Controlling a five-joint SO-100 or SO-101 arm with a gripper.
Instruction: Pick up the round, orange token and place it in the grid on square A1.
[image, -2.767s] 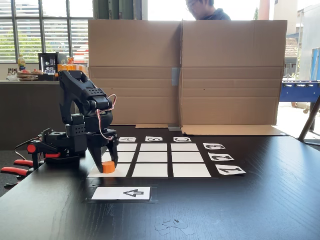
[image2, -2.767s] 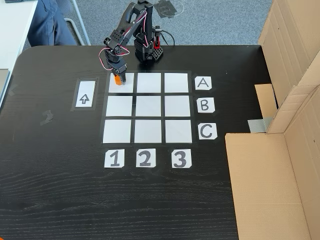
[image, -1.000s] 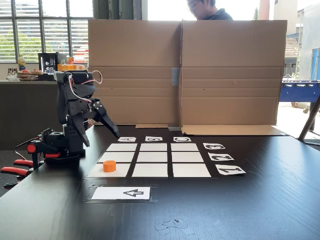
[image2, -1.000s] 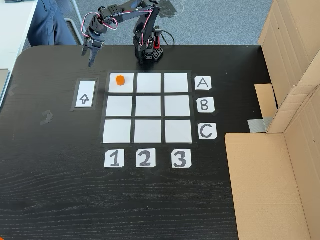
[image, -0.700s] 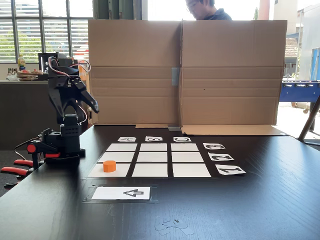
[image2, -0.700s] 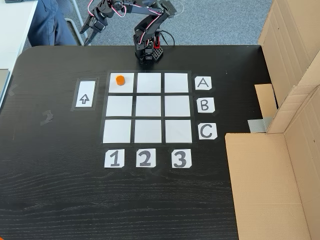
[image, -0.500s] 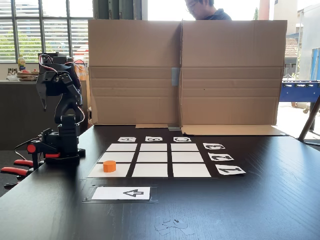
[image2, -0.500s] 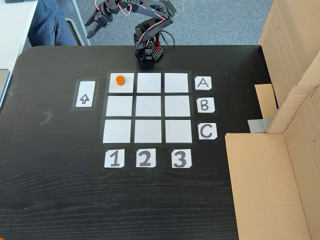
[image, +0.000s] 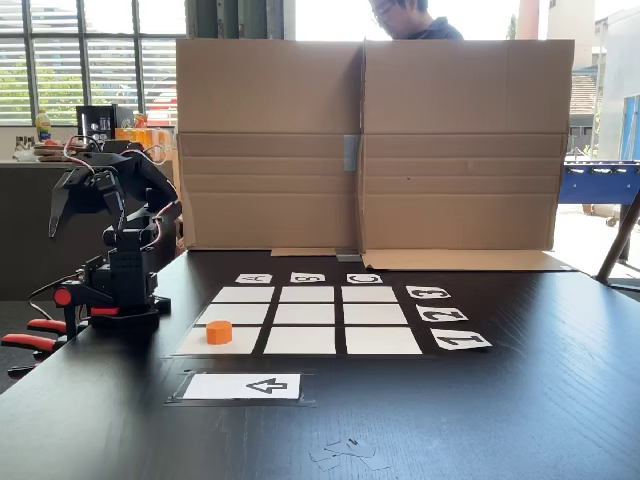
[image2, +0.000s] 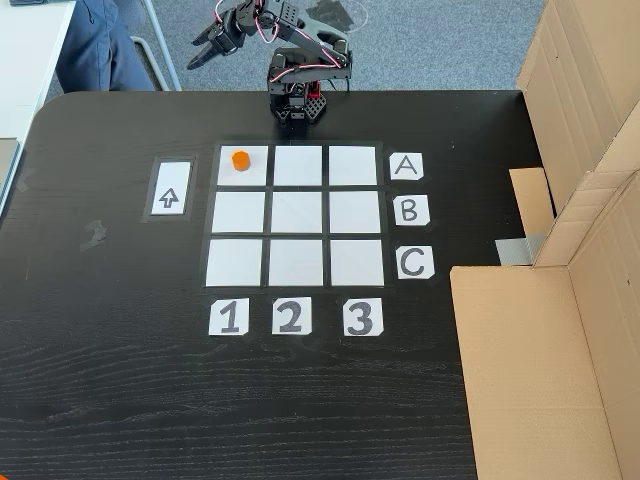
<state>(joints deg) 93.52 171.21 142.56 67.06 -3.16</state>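
Nine white cells make up the grid (image2: 296, 216), with labels A (image2: 405, 166), B (image2: 410, 211) and C (image2: 415, 263) down its right side and 1 (image2: 229, 317), 2 (image2: 290, 316) and 3 (image2: 362, 317) below it in the top-down fixed view. A white card (image2: 170, 189) left of the grid bears a black arrow. The token (image2: 240, 159), a short bright orange cylinder with a flat top, sits on square A1 (image2: 254, 170), the grid's top-left cell. The gripper (image2: 207, 48) hangs beyond the grid's far edge, fingers parted, holding nothing.

Token (image2: 239, 159) on square A1 (image2: 243, 166)
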